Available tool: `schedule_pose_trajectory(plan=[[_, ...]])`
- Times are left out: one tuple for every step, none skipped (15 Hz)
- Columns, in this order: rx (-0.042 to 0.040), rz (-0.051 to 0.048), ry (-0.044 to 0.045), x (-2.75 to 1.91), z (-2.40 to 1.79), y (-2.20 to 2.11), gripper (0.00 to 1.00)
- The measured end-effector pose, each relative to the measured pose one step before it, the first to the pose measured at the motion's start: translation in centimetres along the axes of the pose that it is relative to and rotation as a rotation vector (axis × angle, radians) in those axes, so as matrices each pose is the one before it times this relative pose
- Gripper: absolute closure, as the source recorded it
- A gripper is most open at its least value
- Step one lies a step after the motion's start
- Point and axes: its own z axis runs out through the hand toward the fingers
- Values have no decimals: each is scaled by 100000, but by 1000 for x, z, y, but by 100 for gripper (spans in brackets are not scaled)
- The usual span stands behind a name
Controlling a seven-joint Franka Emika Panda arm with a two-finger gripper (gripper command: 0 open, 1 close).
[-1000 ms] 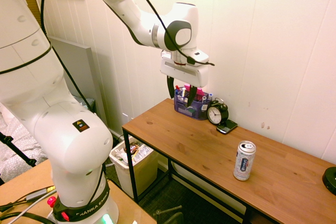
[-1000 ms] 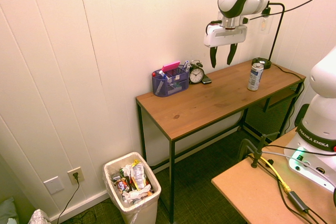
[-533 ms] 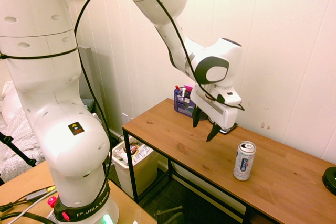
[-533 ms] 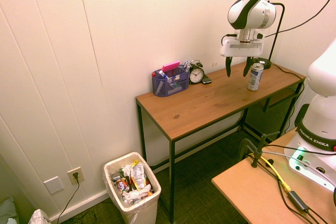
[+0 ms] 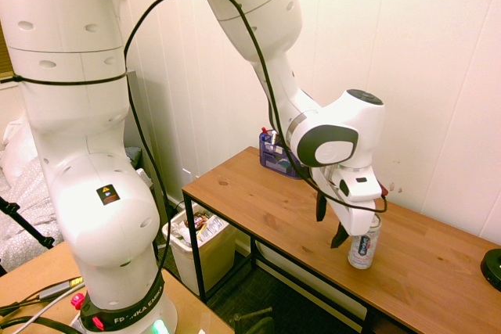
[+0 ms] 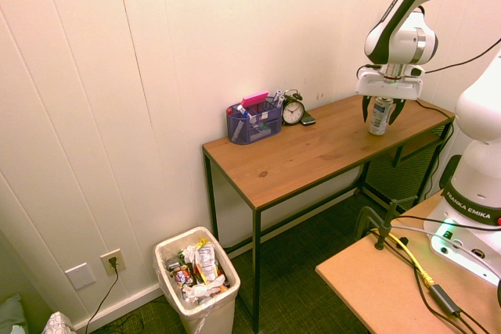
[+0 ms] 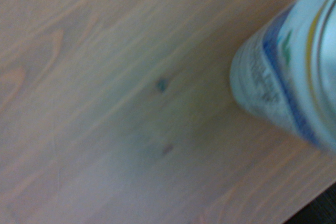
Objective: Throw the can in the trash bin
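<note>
Can upright beside open pincer's fingers

— What's on the wooden counter?
— A purple mesh organiser holding pens and something bright pink.
— And beside it?
— A black alarm clock, with a dark phone-like gadget lying just next to that.
— Anything on the wall?
— Low down, an outlet with a black plug in it, beside a blank white plate.

"FRANKA EMIKA": arm's base | clock: dial numerals too small | can: print blurred
</note>
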Motion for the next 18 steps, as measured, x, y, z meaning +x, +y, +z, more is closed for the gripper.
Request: schedule_pose_trajectory(plan=[[973,4062,2243,420,356,-435,0],[479,4402,2749,600,365,-490,0],[1117,4988,3448,965,301,-529,0],[1610,4790,3516,1075,156,-419,0],[2171,3600,2401,869,-19,-409,0],[2526,1894,1410,523,-223,-426,0],[1400,638,325,-18,-252,-407,0],[317,-434,-233,-501,-100,-281,0],[-53,-697,-302,-633,-19,-187,0],[-292,-388,-411,-528,16,-113,0],[-739,145,-638,-326,89,33,100],[-682,1033,-688,-90,124,96,100],[-442,1173,-707,-35,181,107,100],[-286,785,-442,7,166,120,100],[-232,301,-150,20,166,75,100],[-39,284,22,57,168,56,100],[-9,186,83,41,167,47,100],[47,95,99,20,108,23,100]])
